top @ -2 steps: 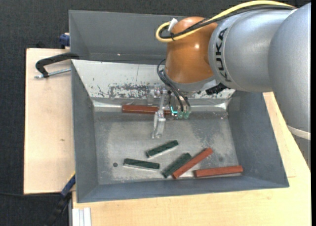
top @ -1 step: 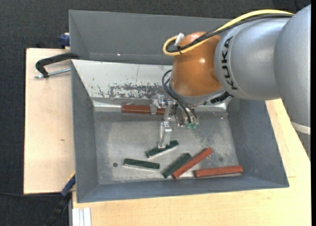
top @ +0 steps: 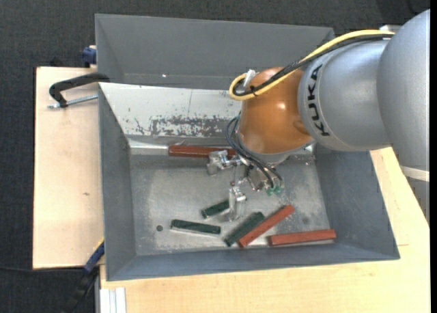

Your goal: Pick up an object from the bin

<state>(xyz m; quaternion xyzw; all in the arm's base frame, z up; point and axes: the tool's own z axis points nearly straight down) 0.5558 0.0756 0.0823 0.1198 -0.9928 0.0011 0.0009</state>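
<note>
Grey and scuffed, the bin [top: 157, 188] has a few loose bars on its floor. Near the middle a short dark green bar [top: 216, 208] lies tilted. The gripper [top: 237, 200] stands low just beside its right end; whether it is wide or narrow cannot be told. To the right, a long green bar [top: 244, 228] and a red-brown bar [top: 268, 225] lie side by side. A flat dark bar [top: 196, 227] lies at lower left.

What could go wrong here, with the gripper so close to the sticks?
The gripper sits beside a short dark green stick, so it may push it away instead of catching it. The longer green stick and a red stick lie touching; both might come up together, or one might slip out.
</note>
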